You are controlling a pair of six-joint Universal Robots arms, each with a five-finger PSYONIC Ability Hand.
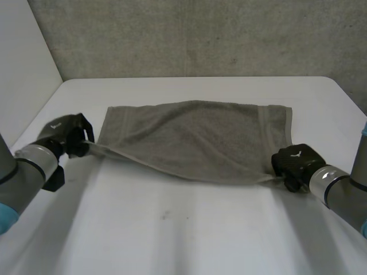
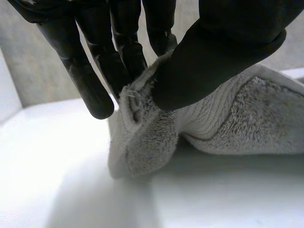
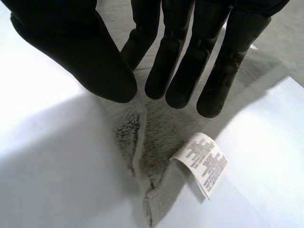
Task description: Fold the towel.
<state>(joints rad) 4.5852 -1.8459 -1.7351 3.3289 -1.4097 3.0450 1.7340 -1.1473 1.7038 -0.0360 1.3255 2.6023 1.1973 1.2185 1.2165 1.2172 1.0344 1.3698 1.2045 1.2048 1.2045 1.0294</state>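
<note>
- Grey towel (image 1: 195, 137): my left hand (image 1: 71, 136) pinches one near corner, my right hand (image 1: 295, 160) the other, shallowly.
- Lifting, I may lose the right corner.

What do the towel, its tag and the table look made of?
Towel: grey terry cloth, likely cotton; fuzzy looped pile with a flatter woven band near the end.
Tag: thin white printed fabric or paper-like ribbon, which curls limply.
Table: smooth, hard white top with a slight sheen, perhaps laminate; the look leaves it open.

Lab bench: white table (image 1: 172, 229), bare concrete wall (image 1: 200, 34)
</note>
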